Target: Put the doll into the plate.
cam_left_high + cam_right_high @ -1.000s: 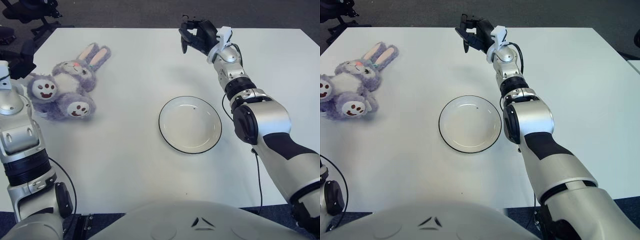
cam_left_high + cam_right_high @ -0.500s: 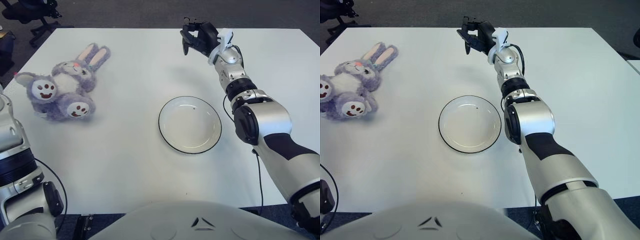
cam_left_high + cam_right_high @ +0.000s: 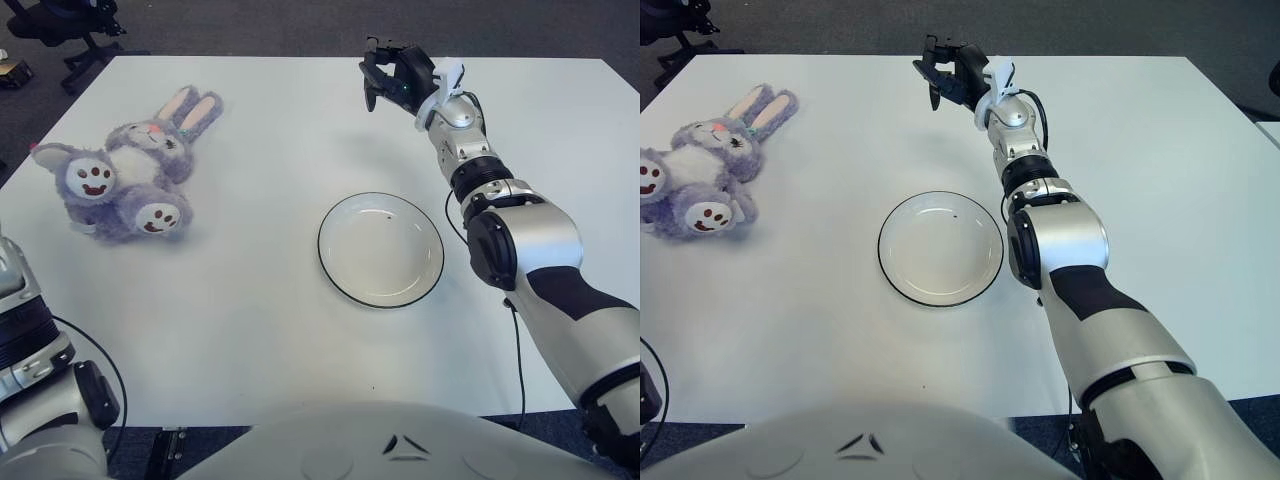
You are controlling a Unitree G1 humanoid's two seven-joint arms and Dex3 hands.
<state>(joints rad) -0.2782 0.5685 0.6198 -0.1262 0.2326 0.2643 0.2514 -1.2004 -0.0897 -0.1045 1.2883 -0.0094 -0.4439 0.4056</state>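
Nothing of the task shows as done. Nearest the robot, the left arm [image 3: 40, 350] shows only at the lower left edge of the left eye view; its hand is out of sight in both views, so whether it is spread or closed cannot be told. Farther out, the plate [image 3: 381, 249] sits on the white table [image 3: 250, 330] with nothing in it. Well apart from it, toward the table's far left, the doll [image 3: 130, 170], a purple plush rabbit, lies on its back with its feet soles showing. Farthest off, the right hand [image 3: 392, 75] hovers above the table's far side beyond the plate, its dark fingers curled with nothing between them. By that layout, the grasp, the carry and the placing all remain. The count: one doll, one plate, one hand in view.
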